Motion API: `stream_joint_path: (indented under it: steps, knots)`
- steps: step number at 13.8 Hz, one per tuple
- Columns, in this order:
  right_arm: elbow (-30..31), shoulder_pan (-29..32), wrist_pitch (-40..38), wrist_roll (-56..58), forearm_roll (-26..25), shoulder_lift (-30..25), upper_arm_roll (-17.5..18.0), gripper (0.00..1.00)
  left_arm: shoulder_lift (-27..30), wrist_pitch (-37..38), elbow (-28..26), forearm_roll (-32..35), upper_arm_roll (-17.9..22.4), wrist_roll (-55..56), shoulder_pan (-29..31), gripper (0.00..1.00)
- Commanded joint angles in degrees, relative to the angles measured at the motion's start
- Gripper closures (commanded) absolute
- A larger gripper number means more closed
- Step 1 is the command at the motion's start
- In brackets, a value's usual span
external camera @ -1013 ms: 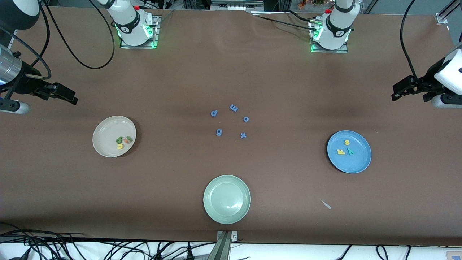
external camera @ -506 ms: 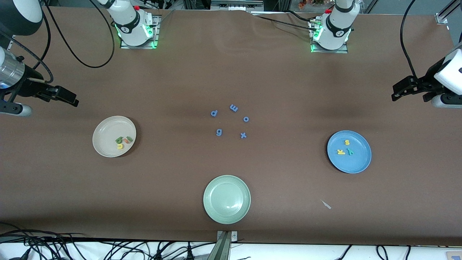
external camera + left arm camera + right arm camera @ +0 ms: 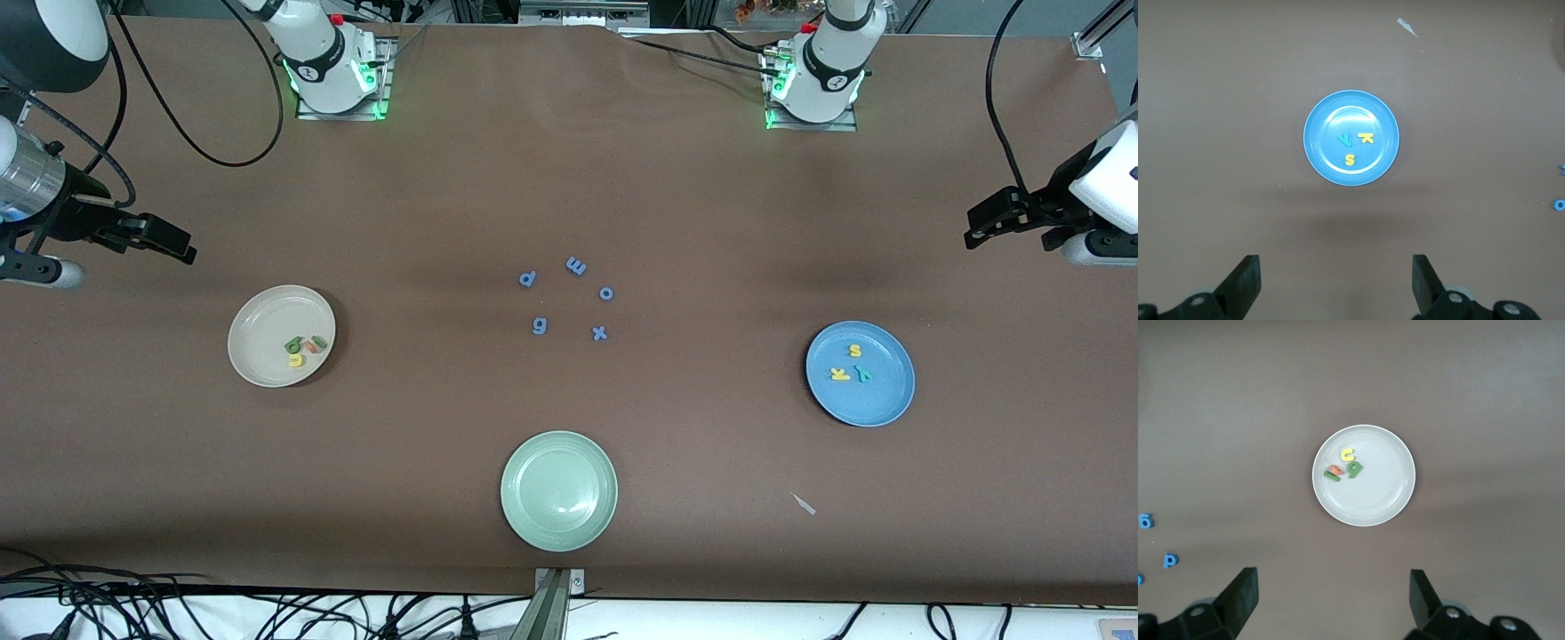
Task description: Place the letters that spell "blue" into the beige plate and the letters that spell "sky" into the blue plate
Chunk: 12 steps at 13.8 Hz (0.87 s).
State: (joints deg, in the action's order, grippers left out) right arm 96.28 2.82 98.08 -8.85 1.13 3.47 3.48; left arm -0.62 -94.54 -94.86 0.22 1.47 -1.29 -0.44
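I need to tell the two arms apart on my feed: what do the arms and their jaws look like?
Both look alike: white bodies with black joint bands, bases lit green. The left gripper and right gripper are black with two flat wedge-shaped jaws. The right arm shows a silver metal wrist ring and a black dome; black cables loop from both arms.

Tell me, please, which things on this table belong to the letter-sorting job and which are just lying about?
Job:
- beige plate holding b, l, u, e
- blue plate holding s, k, y

Lying about:
- blue letters p, m, o, g, x
- pale green plate
- paper scrap
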Motion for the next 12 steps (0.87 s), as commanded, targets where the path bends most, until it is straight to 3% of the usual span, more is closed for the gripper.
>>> stream_joint_path:
  steps: [1,12]
  knots:
    - [0.5,0.9,0.4,4.4,-1.0,-0.4,0.6,0.00,-0.7,0.3,1.4,2.0,-0.3,0.2,0.2,0.00]
    - [-0.7,0.5,-0.2,5.3,-1.0,-0.2,0.5,0.00,-0.6,0.3,1.4,2.0,-0.3,0.2,0.2,0.00]
